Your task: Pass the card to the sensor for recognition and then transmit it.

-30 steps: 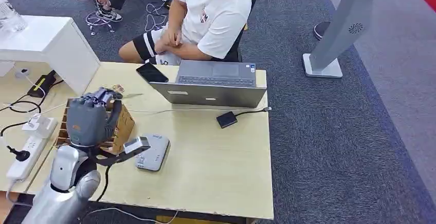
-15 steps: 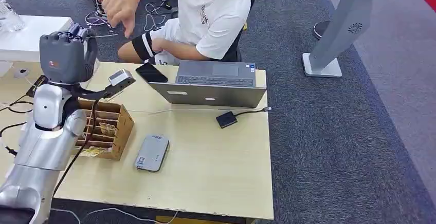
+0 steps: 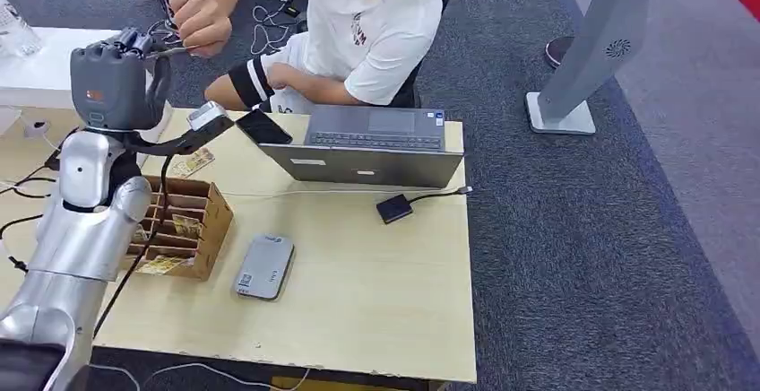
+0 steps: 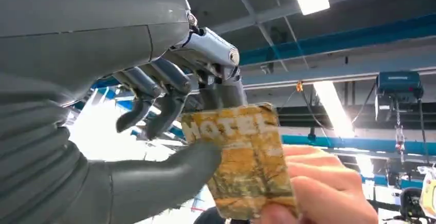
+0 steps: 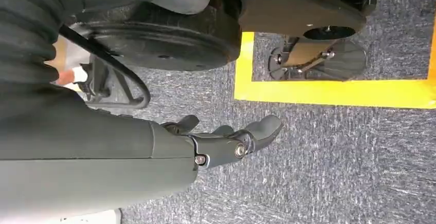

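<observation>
Pale wood desk (image 3: 376, 292) fills the near ground of the head view, with a grey card reader (image 3: 265, 266) lying flat beside a wooden slotted card box (image 3: 193, 221) that holds more cards. Beyond them sit an open laptop (image 3: 372, 144) and a black phone (image 3: 263, 126). Down at the robot's side, the right hand (image 5: 226, 141) hangs over grey carpet, fingers loosely apart and holding nothing.

Further off, the left hand (image 3: 121, 77) is raised above the desk's far left corner. In the left wrist view it pinches a yellow-brown hotel card (image 4: 241, 157) between the thumb and the fingers, gripping the card's near edge. The card's long axis runs away from the palm toward the seated person, whose hand (image 4: 313, 193) grips the opposite end. So the card sits between the two hands, touched by both, with the person's hand (image 3: 199, 16) just beyond the robot's fingertips. By my reading, the handover is at its last step: the left hand needs only to let go.
</observation>
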### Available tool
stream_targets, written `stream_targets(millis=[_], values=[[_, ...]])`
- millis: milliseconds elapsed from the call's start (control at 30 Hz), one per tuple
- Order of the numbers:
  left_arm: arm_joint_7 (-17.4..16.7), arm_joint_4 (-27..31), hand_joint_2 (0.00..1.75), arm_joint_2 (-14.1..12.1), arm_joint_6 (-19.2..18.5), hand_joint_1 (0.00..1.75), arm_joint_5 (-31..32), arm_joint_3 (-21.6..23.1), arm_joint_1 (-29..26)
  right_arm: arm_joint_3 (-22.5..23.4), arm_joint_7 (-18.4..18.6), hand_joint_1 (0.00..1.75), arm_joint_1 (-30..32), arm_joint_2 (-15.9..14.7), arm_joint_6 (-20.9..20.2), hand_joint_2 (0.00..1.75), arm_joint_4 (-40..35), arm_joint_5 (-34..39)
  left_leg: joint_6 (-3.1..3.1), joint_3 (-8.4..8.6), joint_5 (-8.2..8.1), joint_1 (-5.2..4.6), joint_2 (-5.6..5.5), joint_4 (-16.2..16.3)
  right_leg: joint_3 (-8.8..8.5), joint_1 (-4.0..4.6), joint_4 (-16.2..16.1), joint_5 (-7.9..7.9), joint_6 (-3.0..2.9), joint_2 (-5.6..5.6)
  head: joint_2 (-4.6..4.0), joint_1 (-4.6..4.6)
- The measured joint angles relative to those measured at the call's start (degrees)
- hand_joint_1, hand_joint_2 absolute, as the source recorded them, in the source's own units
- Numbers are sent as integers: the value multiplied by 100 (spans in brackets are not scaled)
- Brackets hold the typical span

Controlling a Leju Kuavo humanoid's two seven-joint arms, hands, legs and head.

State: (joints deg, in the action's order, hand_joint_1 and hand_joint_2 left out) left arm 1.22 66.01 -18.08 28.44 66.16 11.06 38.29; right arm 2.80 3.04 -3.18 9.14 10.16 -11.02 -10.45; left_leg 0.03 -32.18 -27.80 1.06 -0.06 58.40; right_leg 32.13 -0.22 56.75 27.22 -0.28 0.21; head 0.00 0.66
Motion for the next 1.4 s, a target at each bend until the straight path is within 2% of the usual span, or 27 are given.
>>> stream_targets(millis=[233,400,500,700,933,1033,1133,1300,1400], values=[[83,-2,175,59,31,0,-212,7,-90,0,57,0,-1,-9,17,175,0,-7,0,-2,0,0,0,0,0,0,0,0,0,0,0,0],[177,457,175,57,61,0,-352,24,-528,0,87,0,0,-9,57,175,0,2,1,-3,-1,-1,5,0,0,-1,0,1,0,2,0,0],[282,1085,175,-9,76,0,-457,26,-1103,7,79,0,2,-7,129,175,0,50,3,-4,-8,-3,14,-1,-1,-3,0,2,0,13,0,0],[422,2619,175,-452,-74,0,-548,20,-2977,149,-7,0,37,-7,267,175,0,173,4,3,-30,-3,42,-2,7,-4,0,16,3,46,0,-2],[527,3564,175,-745,-175,0,-656,-179,-4434,282,-29,0,54,2,280,175,-2,234,1,-1,-36,-3,44,-4,7,-5,0,19,5,45,0,0],[464,3818,175,-863,-342,0,-719,-449,-5140,301,-44,0,61,11,326,175,-2,197,1,-1,-36,-3,39,-4,8,-5,-2,22,4,41,0,0],[306,3871,175,-942,-577,0,-715,-744,-5603,330,-99,0,73,26,356,175,-2,197,2,-3,-36,-3,31,-4,8,-4,-2,24,4,31,0,0],[197,3871,175,-951,-761,0,-653,-1038,-5894,339,-133,0,83,37,356,175,-2,120,1,-3,-35,-2,28,-4,5,-4,-1,23,4,28,0,0],[144,3871,175,-953,-995,0,-691,-1126,-5995,339,-133,0,83,39,374,175,-2,96,1,-3,-35,-2,25,-4,2,-4,-1,23,4,26,0,0]])
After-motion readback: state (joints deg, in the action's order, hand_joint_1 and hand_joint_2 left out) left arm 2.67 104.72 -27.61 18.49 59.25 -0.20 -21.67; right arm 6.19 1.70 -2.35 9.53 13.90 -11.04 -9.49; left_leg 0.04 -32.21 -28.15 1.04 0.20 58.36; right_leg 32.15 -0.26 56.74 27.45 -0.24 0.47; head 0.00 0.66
